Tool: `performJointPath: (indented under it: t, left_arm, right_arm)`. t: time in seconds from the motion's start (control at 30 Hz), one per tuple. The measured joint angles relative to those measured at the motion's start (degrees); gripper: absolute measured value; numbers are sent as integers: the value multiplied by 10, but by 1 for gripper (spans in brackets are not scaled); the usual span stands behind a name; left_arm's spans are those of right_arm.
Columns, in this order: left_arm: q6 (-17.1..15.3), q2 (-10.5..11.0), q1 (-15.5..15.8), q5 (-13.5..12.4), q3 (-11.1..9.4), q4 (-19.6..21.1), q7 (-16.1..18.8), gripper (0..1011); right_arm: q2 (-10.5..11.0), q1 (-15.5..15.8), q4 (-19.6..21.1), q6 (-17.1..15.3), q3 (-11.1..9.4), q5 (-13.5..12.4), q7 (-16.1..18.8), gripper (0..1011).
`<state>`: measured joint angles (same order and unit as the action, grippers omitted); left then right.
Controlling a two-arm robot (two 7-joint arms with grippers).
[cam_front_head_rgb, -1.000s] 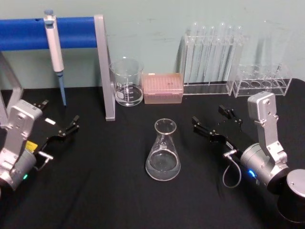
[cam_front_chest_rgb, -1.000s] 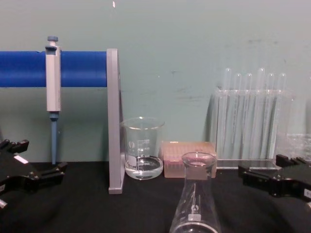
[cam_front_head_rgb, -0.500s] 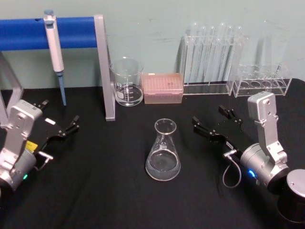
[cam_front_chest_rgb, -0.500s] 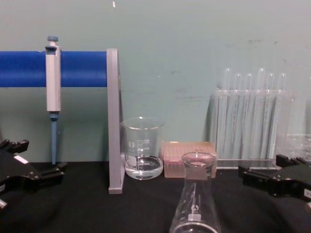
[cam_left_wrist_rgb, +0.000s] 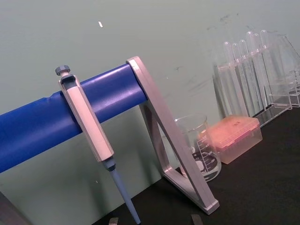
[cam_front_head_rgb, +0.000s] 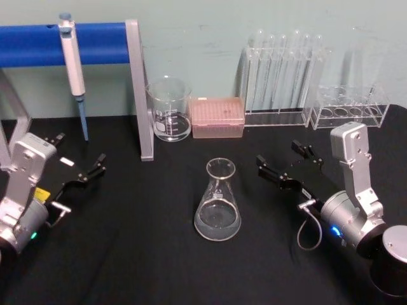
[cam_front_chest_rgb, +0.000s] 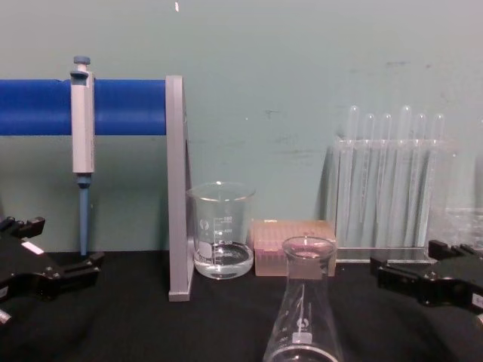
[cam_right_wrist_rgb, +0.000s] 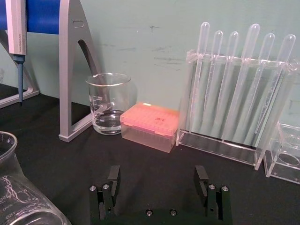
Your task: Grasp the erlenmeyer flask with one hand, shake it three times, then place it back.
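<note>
The erlenmeyer flask (cam_front_head_rgb: 218, 203) stands upright on the black table, a little clear liquid in its wide base; it also shows low in the chest view (cam_front_chest_rgb: 304, 313) and at the edge of the right wrist view (cam_right_wrist_rgb: 16, 192). To its right my right gripper (cam_front_head_rgb: 280, 154) is open and empty, a short gap away, with its fingers (cam_right_wrist_rgb: 114, 177) spread toward the back of the table. Far off on the flask's left, near the table's left side, my left gripper (cam_front_head_rgb: 79, 152) is open too and holds nothing.
A glass beaker (cam_front_head_rgb: 169, 109) with liquid, a pink tip box (cam_front_head_rgb: 217, 117) and a rack of test tubes (cam_front_head_rgb: 280, 76) line the back. An empty clear rack (cam_front_head_rgb: 348, 108) is at back right. A pipette (cam_front_head_rgb: 73, 63) hangs on the blue stand (cam_front_head_rgb: 141, 95).
</note>
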<state>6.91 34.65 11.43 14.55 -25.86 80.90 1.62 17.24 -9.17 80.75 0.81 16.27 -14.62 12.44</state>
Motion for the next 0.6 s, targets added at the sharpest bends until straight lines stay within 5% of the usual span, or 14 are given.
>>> performJointPath:
  t: [0.6]
  left_arm:
    - [0,0,0,0,0,0,0,1001]
  right_arm:
    - [0,0,0,0,0,0,0,1000]
